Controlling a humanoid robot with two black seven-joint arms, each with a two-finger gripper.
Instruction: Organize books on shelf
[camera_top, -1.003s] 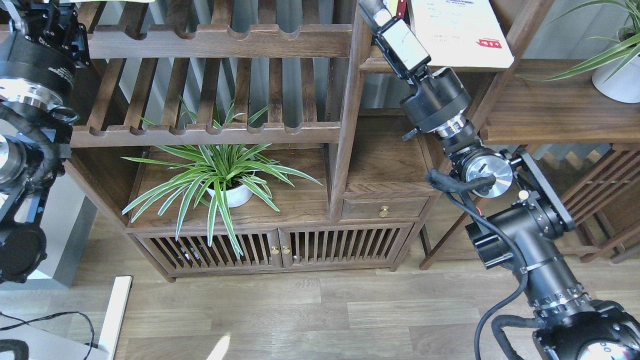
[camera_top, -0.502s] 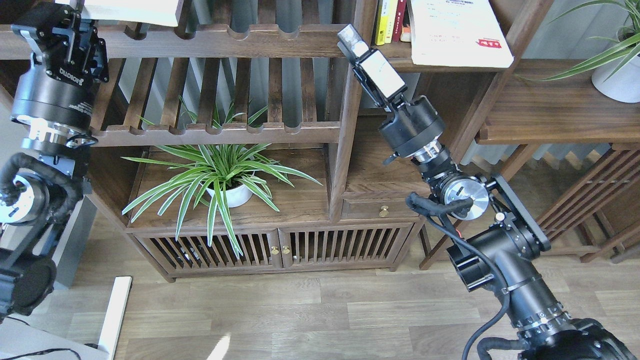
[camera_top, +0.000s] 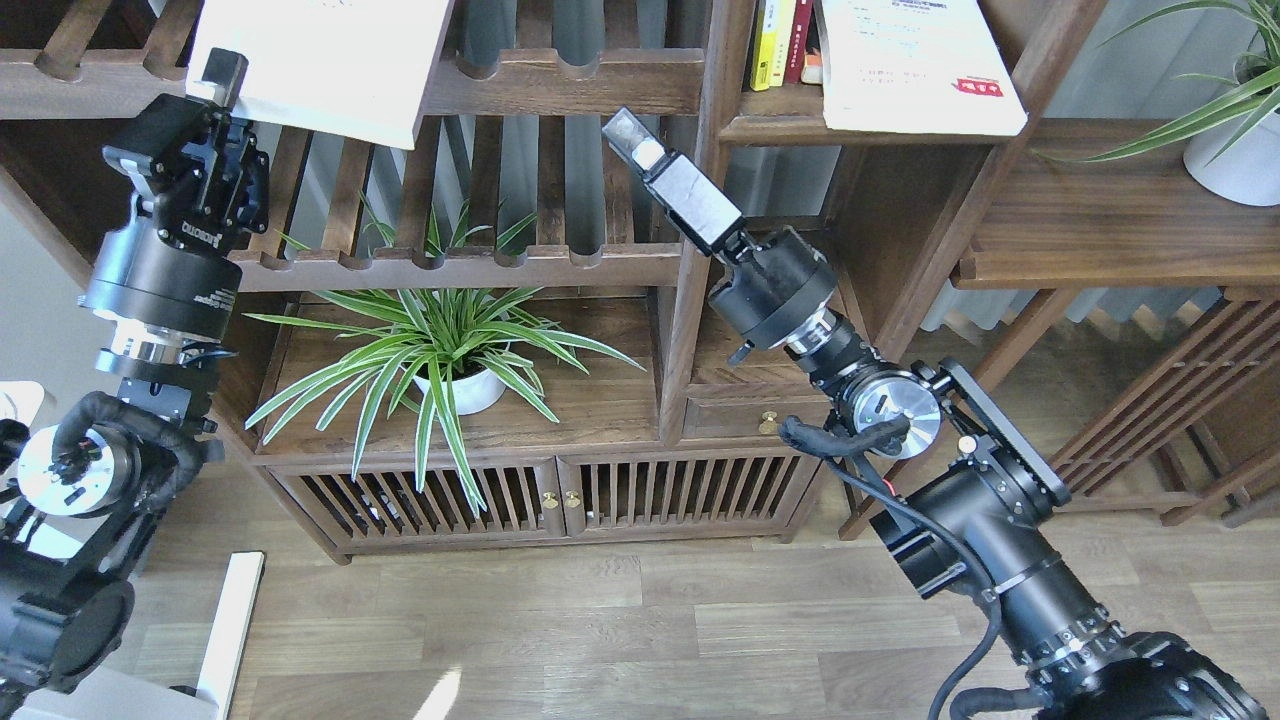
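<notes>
A large white book with a small red label (camera_top: 915, 65) lies on the dark wooden shelf (camera_top: 775, 128) at the upper right, its corner overhanging the front edge. Thin yellow and red books (camera_top: 778, 40) stand upright beside it. My left gripper (camera_top: 218, 82) is at the upper left, shut on the lower left corner of a pale white book (camera_top: 320, 60) held in front of the slatted rack. My right gripper (camera_top: 632, 135) hangs left of the shelf's post, holding nothing. Its two fingers cannot be told apart.
Two slatted racks with notched rails (camera_top: 470, 265) fill the left bay. A spider plant in a white pot (camera_top: 455, 375) stands on the cabinet top below them. Another potted plant (camera_top: 1235, 150) sits on the side table at the far right. The wood floor lies below.
My left arm has come down and right, bringing the pale white book further into view. My right gripper has drawn back left and down, away from the shelf.
</notes>
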